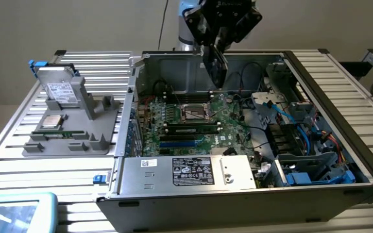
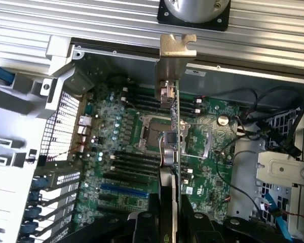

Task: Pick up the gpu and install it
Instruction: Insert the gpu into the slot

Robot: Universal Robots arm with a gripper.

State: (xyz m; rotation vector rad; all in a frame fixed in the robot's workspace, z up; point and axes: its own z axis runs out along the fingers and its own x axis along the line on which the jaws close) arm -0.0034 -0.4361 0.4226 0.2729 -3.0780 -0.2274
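Observation:
My gripper is shut on the gpu, a thin dark card that hangs on edge above the open computer case. The card's lower end is over the rear part of the green motherboard, near the processor socket, and clear of it. In the wrist view I see the gpu edge-on, running from my gripper out to its metal end bracket by the case wall. A blue expansion slot lies off to one side of the card.
To the exterior view's left a grey fixture carries a silver hard drive and a narrow green memory stick. The power supply fills the case front. Blue cables and drive bays crowd the right.

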